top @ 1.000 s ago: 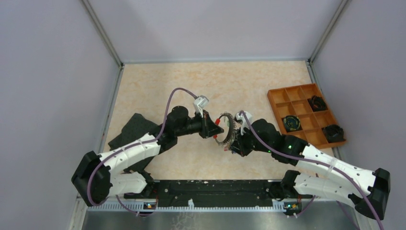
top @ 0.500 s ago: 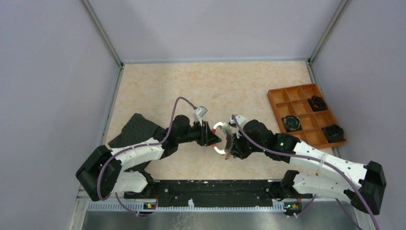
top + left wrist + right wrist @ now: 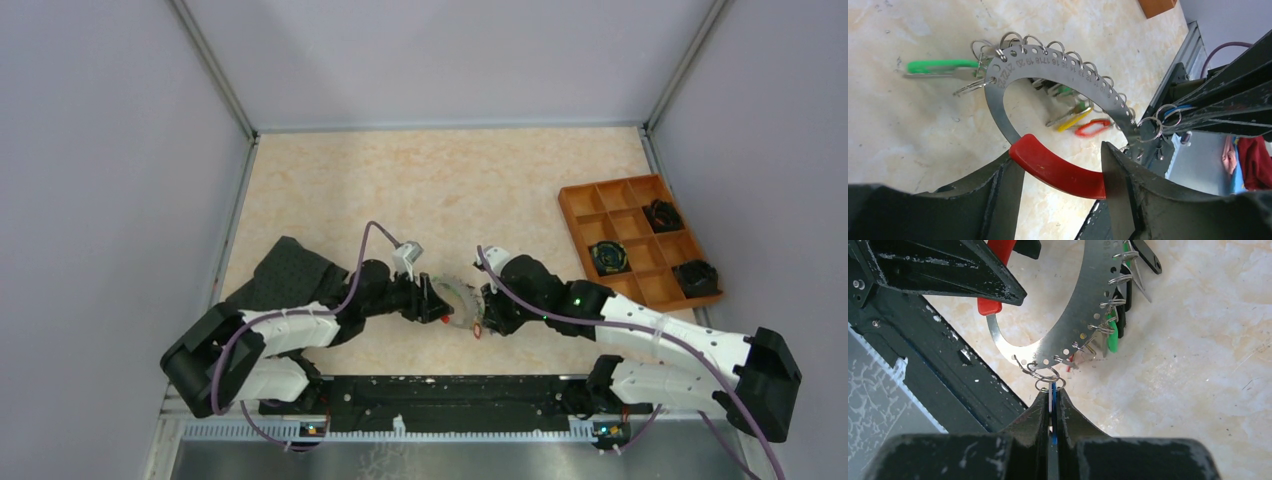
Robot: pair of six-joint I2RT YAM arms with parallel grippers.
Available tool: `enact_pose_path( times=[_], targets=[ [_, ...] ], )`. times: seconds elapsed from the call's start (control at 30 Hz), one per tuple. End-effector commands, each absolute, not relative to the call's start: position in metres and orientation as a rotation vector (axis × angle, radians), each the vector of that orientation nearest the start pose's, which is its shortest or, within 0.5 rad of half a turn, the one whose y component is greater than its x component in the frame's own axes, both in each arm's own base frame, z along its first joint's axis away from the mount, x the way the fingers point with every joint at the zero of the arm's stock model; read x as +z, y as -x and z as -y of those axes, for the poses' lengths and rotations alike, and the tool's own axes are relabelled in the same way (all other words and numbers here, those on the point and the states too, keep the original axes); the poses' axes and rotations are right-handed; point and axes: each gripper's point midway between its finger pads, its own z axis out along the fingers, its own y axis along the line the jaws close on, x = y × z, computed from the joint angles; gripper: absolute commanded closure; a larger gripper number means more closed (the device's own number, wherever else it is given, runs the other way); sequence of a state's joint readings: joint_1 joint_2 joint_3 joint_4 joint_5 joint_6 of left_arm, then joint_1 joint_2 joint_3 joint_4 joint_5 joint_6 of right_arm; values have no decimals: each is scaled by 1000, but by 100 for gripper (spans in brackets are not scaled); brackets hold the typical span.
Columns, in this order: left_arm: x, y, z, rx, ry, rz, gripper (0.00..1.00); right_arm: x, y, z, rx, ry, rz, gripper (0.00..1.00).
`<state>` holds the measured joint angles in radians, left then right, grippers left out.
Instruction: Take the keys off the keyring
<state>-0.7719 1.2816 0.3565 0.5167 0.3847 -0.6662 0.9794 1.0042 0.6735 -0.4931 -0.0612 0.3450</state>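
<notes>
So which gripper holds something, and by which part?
The right gripper pinches the blue key by its head, beside its small ring. The left gripper stands open around the keyring's red sleeve, gripping nothing.

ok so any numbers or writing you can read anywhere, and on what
"17", "18", "19", "20": stamped by the holes on the keyring, left wrist view.
Other numbers in that row: too small or blurred to read.
keys and orange tray: no text visible.
</notes>
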Motion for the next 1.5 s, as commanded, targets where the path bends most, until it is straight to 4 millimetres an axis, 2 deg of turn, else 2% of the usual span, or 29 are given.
enact_pose_path(
  times=[0.0,0.2,0.47,0.7,0.8,1.0,1.1,1.2,1.37,1.47],
  targets=[
    [92,-183,290,-1199,-422,-2081,36,114,-141,-246,662,813,-2298,100],
    [99,-175,282,-1168,-469,-2024,34,115,-140,-245,649,843,-2295,100],
    [108,-161,288,-1133,-586,-1959,30,124,-144,-247,649,851,-2267,100],
    [133,-145,298,-1167,-695,-1847,30,126,-143,-245,640,876,-2258,100],
    [132,-139,297,-1178,-706,-1851,29,127,-143,-245,638,879,-2254,100],
    [114,-140,285,-1143,-631,-1934,21,129,-144,-244,630,874,-2255,100],
    [112,-140,281,-1138,-601,-1940,21,131,-144,-244,637,872,-2252,100],
    [126,-141,281,-1149,-596,-1889,23,132,-142,-245,650,877,-2246,100],
    [167,-137,285,-1197,-651,-1741,31,135,-141,-246,660,895,-2233,100],
    [187,-136,288,-1213,-682,-1661,35,143,-142,-248,676,902,-2205,100]
  ],
)
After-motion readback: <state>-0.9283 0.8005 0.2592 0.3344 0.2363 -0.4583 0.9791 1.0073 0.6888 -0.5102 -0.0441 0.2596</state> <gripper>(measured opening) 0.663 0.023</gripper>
